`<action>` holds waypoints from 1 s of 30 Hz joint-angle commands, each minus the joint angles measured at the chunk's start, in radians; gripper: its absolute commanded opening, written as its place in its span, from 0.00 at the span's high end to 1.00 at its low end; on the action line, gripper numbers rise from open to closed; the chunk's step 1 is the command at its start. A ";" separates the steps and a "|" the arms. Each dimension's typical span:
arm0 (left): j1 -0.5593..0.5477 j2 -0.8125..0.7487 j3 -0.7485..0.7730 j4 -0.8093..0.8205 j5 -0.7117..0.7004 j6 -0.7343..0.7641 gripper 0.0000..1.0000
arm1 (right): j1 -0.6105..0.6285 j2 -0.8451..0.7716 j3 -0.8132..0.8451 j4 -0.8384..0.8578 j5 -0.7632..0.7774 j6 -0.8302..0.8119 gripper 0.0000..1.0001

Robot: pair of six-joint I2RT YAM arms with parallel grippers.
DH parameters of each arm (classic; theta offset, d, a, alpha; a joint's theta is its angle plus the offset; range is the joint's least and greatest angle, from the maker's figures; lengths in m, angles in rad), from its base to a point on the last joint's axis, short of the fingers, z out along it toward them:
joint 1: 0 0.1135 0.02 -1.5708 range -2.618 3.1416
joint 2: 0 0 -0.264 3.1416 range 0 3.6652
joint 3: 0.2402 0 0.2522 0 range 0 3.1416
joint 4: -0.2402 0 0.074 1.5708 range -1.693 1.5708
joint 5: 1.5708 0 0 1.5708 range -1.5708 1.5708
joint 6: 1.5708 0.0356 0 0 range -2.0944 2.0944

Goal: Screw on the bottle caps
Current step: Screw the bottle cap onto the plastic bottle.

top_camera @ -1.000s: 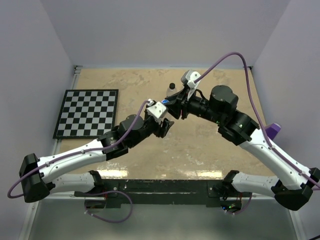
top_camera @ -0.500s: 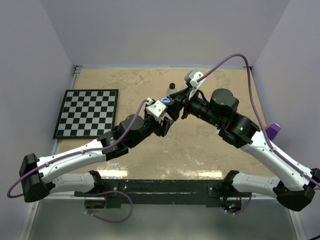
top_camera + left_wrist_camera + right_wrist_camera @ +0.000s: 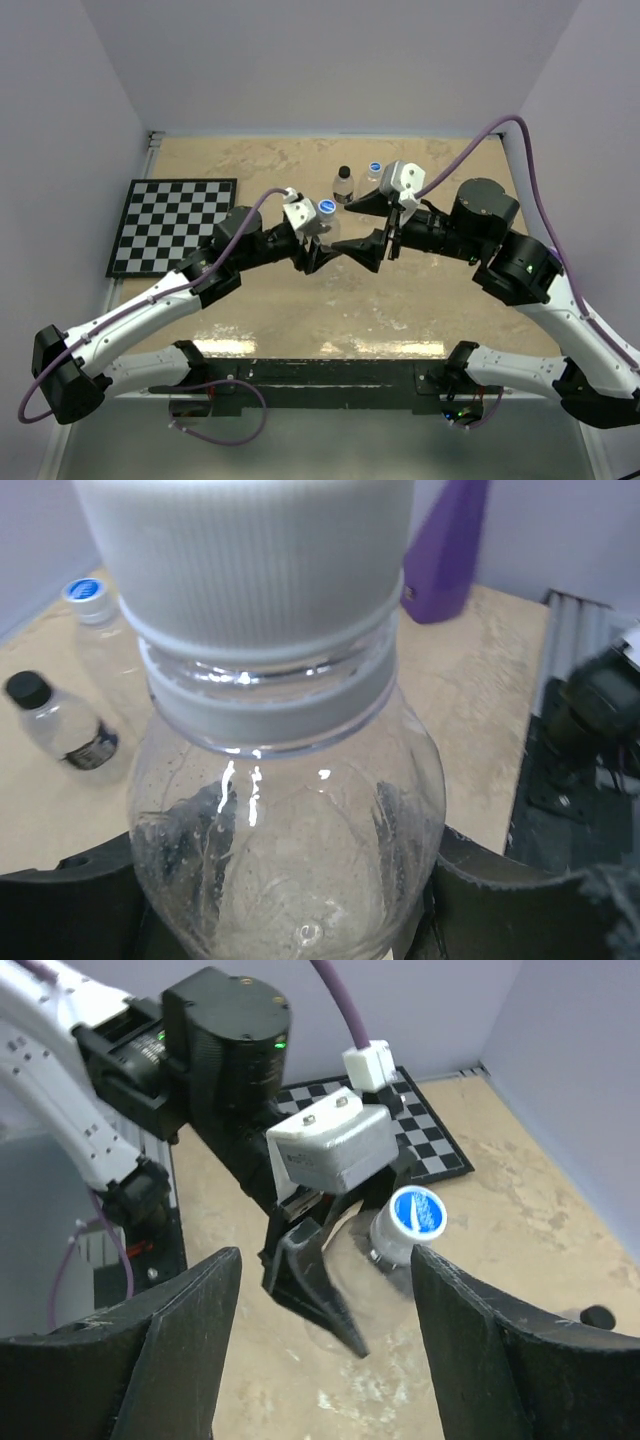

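Note:
My left gripper [image 3: 318, 250] is shut on a clear bottle [image 3: 290, 820], tilted, with a blue-topped white cap [image 3: 325, 209] on its neck. In the left wrist view the ribbed cap [image 3: 245, 560] fills the top and the dark fingers [image 3: 500, 900] press the bottle's sides. My right gripper [image 3: 363, 230] stands open just right of this bottle, touching nothing. In the right wrist view the cap [image 3: 415, 1212] lies beyond the wide-apart fingers [image 3: 500, 1350]. Two more bottles stand behind, one black-capped [image 3: 344, 185] and one blue-capped [image 3: 375, 172].
A chessboard mat [image 3: 175, 225] lies at the left of the tan table [image 3: 250, 320]. A purple object [image 3: 550, 260] sits at the right edge, behind the right arm. Grey walls close in the back and both sides.
My right gripper has opened, let go of the blue cap and drawn back to the right. The left gripper, still holding the bottle, has barely shifted.

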 commanded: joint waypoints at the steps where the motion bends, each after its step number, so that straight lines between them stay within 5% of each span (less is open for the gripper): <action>1: 0.016 -0.034 0.025 -0.076 0.344 0.123 1.00 | -0.002 0.011 0.083 -0.119 -0.155 -0.197 0.29; 14: 0.021 -0.002 0.102 -0.166 0.610 0.221 1.00 | -0.005 0.074 0.208 -0.314 -0.327 -0.392 0.39; 30: 0.019 0.012 0.130 -0.212 0.673 0.258 1.00 | -0.005 0.126 0.244 -0.326 -0.348 -0.415 0.48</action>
